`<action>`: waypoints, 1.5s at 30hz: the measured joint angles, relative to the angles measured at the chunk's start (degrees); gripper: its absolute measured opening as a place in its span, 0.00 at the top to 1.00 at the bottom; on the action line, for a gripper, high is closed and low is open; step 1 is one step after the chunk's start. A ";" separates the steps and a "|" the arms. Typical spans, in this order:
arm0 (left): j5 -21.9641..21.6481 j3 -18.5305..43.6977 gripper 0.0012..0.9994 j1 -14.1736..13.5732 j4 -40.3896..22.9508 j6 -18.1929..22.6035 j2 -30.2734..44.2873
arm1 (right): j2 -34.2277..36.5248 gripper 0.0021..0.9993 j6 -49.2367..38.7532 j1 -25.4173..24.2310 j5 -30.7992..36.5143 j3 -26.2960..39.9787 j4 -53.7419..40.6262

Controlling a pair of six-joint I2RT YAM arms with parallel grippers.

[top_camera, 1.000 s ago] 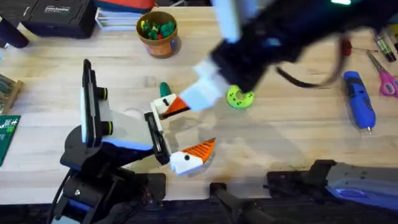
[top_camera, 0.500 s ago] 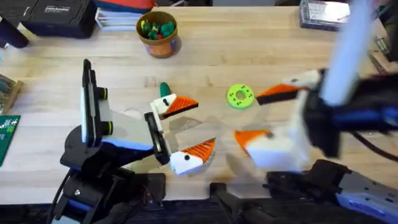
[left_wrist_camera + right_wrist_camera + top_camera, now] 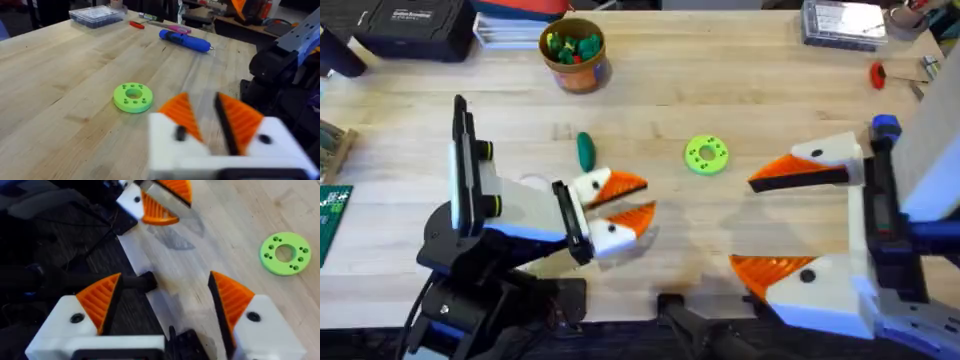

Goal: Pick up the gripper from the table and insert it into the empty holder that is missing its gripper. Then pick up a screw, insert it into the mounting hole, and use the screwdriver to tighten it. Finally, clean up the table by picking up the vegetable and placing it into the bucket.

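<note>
My left gripper lies low over the table, open by a narrow gap and holding nothing. Both its holders carry white blocks with orange wedges, and the gripper piece sits as the far finger. In the left wrist view its pads stand close together. My right gripper hangs wide open and empty at the front right, with its fingers far apart. The dark green vegetable lies just behind the left gripper. The bucket stands at the back. The blue screwdriver lies far right. A screw is out of view.
A bright green ring lies mid-table between the grippers. A clear parts box, a red-handled tool and pink scissors sit at the back right. A black case sits back left, and a green board at the left edge.
My right arm swung away from the left gripper to the front right, its gripper wide open. The left gripper's fingers drew closer together.
</note>
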 joint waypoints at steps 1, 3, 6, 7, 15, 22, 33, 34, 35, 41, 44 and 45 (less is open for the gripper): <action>0.00 0.00 0.85 0.00 0.00 0.00 0.00 | 0.02 0.01 -0.02 0.00 -0.07 0.00 0.00; -0.01 0.00 0.99 0.00 0.01 0.22 0.00 | 0.02 0.01 -0.16 0.00 -0.09 0.00 -0.01; 0.00 0.00 1.00 0.00 0.00 0.21 0.00 | 0.01 0.01 -0.22 0.00 -0.09 0.00 0.00; -0.02 0.00 1.00 0.00 0.00 0.20 0.00 | 0.00 0.01 -0.22 0.00 -0.09 0.00 0.00; 0.00 0.00 1.00 0.00 0.00 0.20 0.00 | 0.75 0.01 3.79 -1.60 4.35 0.00 0.29; 0.00 0.00 1.00 0.00 0.00 0.20 0.00 | 6.04 0.01 5.20 -10.91 6.75 0.00 1.36; 0.00 0.00 1.00 0.00 0.00 0.20 0.00 | 13.48 0.01 3.98 -40.89 11.00 0.00 5.57; 0.00 0.00 1.00 0.00 0.00 0.20 0.00 | 14.27 0.01 3.20 -43.52 11.25 0.00 6.43; 0.00 0.00 1.00 0.00 0.00 0.20 0.00 | 15.34 0.01 2.04 -46.73 11.43 0.00 7.70; 0.00 0.00 1.00 0.00 0.00 0.20 0.00 | 21.53 0.01 -5.69 -62.51 12.64 0.00 15.24; 0.00 0.00 1.00 0.00 0.00 0.20 0.00 | 24.85 0.01 -9.10 -68.72 13.21 0.00 17.86; 0.00 0.00 1.00 0.00 0.00 0.20 0.00 | 26.42 0.01 -10.65 -70.79 13.31 0.00 18.54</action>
